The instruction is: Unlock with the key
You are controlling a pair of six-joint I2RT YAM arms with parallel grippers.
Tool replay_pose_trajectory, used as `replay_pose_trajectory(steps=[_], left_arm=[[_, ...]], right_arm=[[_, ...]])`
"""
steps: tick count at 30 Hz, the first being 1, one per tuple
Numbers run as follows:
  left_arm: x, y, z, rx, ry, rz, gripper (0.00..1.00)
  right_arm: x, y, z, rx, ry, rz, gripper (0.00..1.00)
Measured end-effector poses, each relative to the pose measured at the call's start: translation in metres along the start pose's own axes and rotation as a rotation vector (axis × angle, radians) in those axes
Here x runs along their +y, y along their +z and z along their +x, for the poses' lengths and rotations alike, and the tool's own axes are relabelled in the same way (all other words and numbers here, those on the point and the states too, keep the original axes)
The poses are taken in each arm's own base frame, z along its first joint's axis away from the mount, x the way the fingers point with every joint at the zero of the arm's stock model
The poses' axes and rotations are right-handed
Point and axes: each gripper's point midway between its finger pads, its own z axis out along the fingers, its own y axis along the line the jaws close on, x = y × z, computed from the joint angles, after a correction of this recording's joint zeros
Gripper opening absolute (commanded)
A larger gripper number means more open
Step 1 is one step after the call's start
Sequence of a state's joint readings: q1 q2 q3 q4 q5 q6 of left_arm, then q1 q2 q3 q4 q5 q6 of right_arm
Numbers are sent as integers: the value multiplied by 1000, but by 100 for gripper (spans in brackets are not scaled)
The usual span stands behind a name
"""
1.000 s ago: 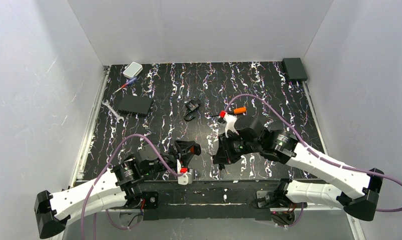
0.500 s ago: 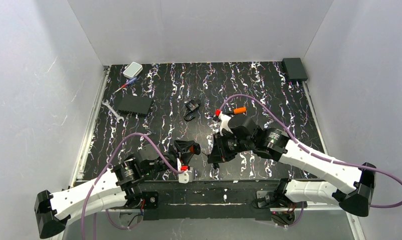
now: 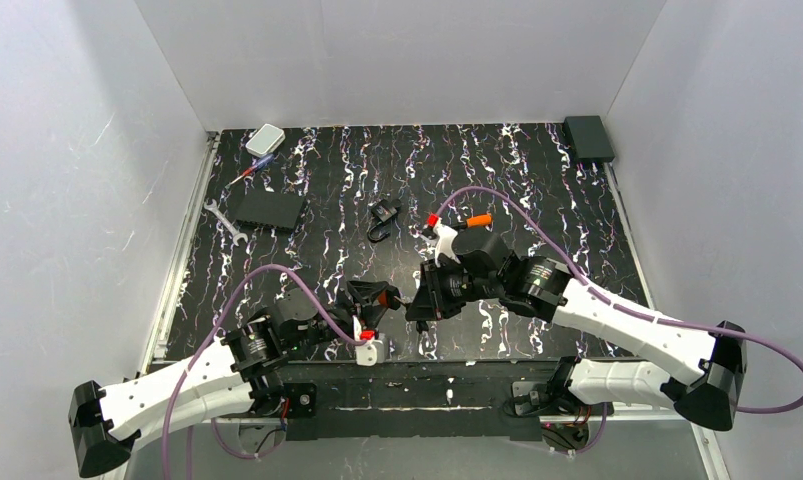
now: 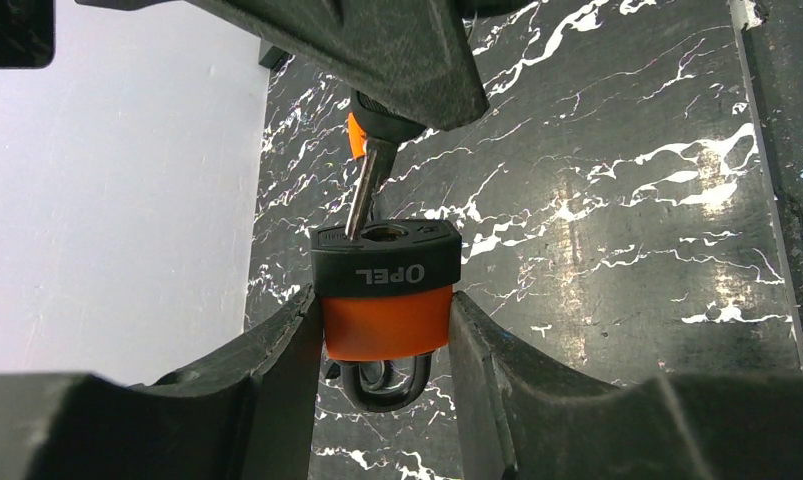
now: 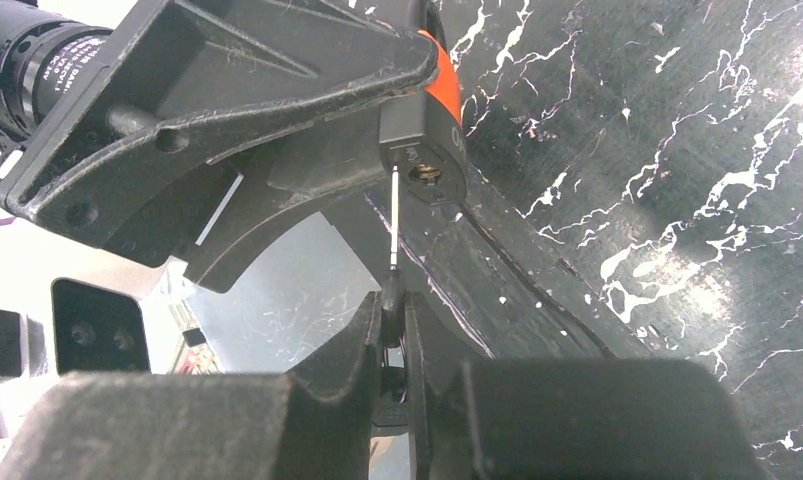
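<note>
Key (image 5: 393, 215), probably light and stiff, is pinched by its black head in the closed right pincer (image 5: 395, 312), blade tip just beside the keyhole (image 4: 382, 233) of the orange padlock (image 4: 387, 300) clamped in the left pincer (image 4: 382, 345).

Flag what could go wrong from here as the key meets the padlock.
1. The tip of the key sits beside the keyhole, not in it; pushing may skid it off the padlock.
2. The right fingers pinch only the key's head, so it could twist.
</note>
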State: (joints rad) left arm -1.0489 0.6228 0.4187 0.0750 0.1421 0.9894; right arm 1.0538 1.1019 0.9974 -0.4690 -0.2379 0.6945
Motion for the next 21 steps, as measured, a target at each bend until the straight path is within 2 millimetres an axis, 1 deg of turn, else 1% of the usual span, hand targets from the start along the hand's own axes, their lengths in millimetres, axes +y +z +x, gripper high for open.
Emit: replay_pose_trajectory(steps=[5,14,21], left_arm=[[0,0,0,-1,-5,-3,0],[2,-1,-1,-5,-5,-8,0],[2,-2,-1,-3,-5,-10,0]], right_arm=[[-4,4,3,8,12,8,1],[-5,5,2,5,13,13,1],[-6,10,2,4,16,12,1]])
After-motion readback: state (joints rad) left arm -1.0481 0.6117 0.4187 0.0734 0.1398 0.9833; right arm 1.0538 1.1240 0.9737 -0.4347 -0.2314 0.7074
